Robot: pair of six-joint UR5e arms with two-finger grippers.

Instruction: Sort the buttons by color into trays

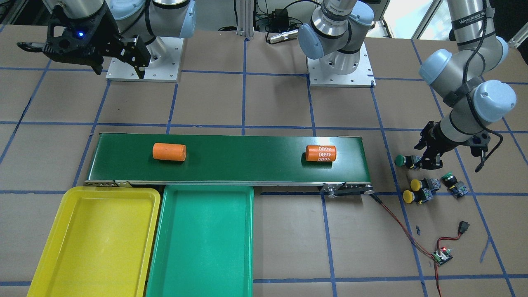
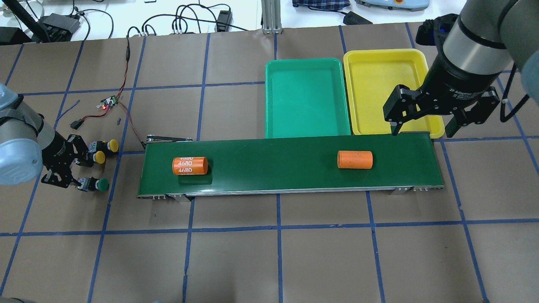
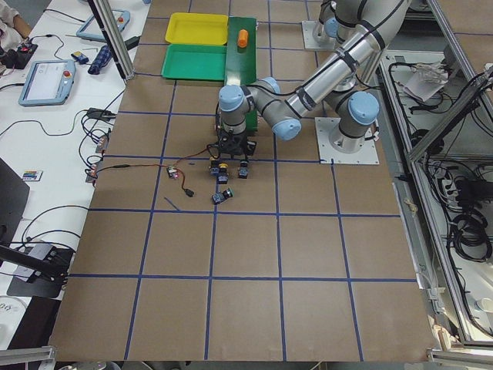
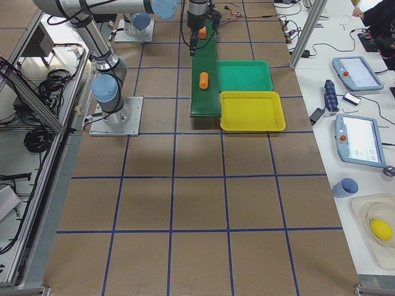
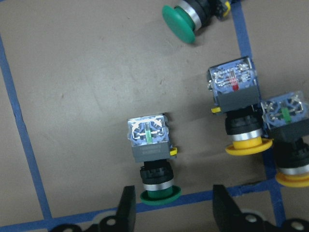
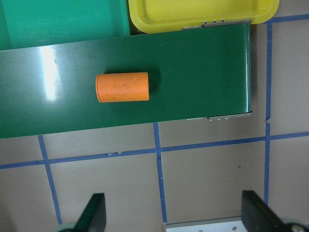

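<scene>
Four buttons lie on the table past the conveyor's end. A green button (image 5: 153,159) lies on its side with my left gripper (image 5: 174,212) open above it, its cap just ahead of the fingertips and untouched. The same green button (image 1: 402,161) shows beside my left gripper (image 1: 429,161). Two yellow buttons (image 1: 416,184) (image 1: 409,196) lie together, and a second green button (image 1: 448,178) sits beyond them. The yellow tray (image 1: 95,247) and the green tray (image 1: 202,247) hold nothing. My right gripper (image 2: 421,130) hangs open and empty over the belt's end beside the yellow tray (image 2: 379,92).
A long dark-green conveyor (image 1: 247,159) carries a plain orange cylinder (image 1: 169,152) and one printed "4680" (image 1: 321,153). A small controller board (image 1: 441,256) on red wires, with a black switch (image 1: 464,227), lies near the buttons.
</scene>
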